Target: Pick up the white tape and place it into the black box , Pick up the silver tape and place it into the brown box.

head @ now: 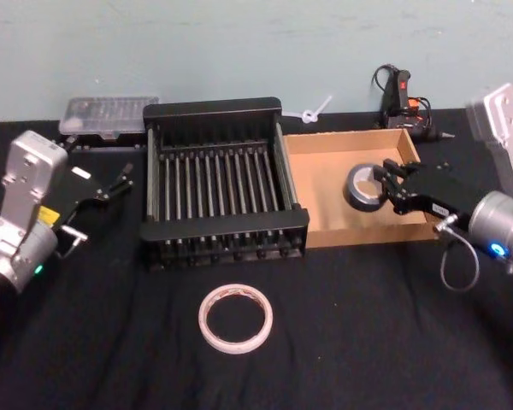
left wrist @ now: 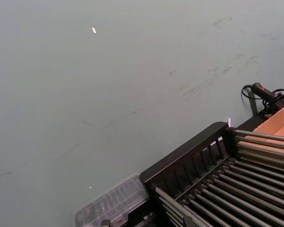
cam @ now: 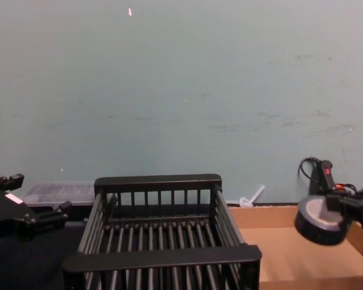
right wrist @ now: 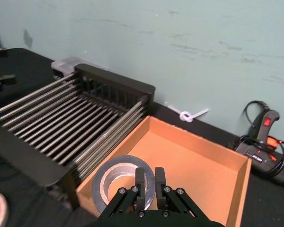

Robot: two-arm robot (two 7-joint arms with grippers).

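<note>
**Silver tape held over the brown tray; white tape on the worktop**

No brand name or legible writing can be made out on any item; the red print inside the white ring is too small to read.

The right hand [head: 383,186] reaches in from the robot's right over the shallow brown cardboard tray [head: 325,224]. Its fingers [right wrist: 140,182] are closed on the wall of the small thick roll of dark grey-silver duct tape [head: 364,187], one inside the pale core and one outside. In the chest view the roll [cam: 317,222] hangs tilted above the tray floor [cam: 290,257], clear of it.

The left hand [head: 111,189] rests at the robot's left, above the black cloth of the worktop [head: 393,342], beside the black slatted plastic crate [head: 222,184]. Its fingers stand apart and hold nothing.

The large thin white ring of tape [head: 235,318] lies flat on the worktop in front of the crate, apart from it and from both hands.

The crate and the tray sit side by side, touching. Behind them lie a clear plastic case [head: 108,114], a white cable tie [head: 315,112] and a black glue gun with a red switch [head: 400,96].
</note>
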